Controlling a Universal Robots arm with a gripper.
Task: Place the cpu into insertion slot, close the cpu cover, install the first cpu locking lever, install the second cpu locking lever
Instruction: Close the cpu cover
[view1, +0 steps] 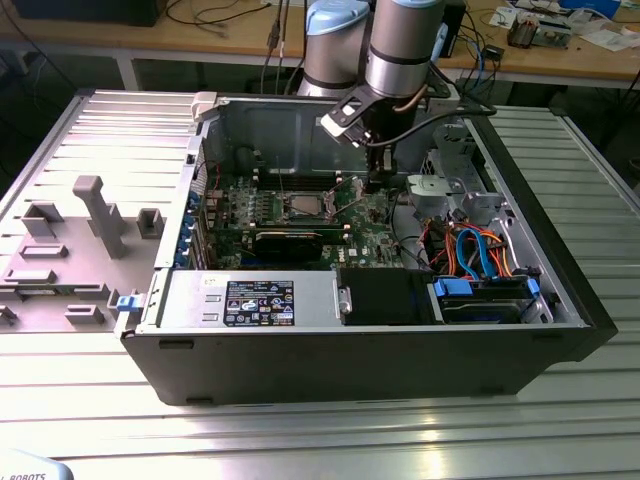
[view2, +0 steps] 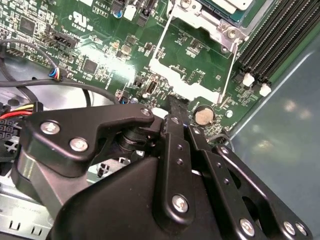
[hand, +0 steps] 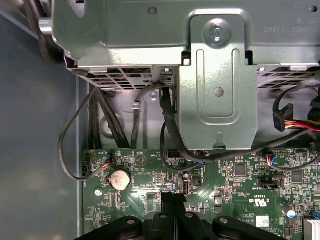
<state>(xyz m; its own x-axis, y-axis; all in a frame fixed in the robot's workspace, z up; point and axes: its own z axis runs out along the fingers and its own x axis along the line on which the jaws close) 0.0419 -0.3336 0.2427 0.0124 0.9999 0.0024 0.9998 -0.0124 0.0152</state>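
**Gripper shut at the cover's edge**

The gripper (view2: 175, 107), fingers pressed together and holding nothing, hangs low over the green board (view2: 100, 45). Its tip is just beside a coin battery (view2: 203, 116) and the free edge of the cpu cover (view2: 159, 42). Beyond them lies the slot (view2: 212, 22). In the exterior view the chip (view1: 305, 207) seems seated there. I cannot tell whether the cover is down. If the cover step is in hand, it calls for swinging the cover shut over the chip.
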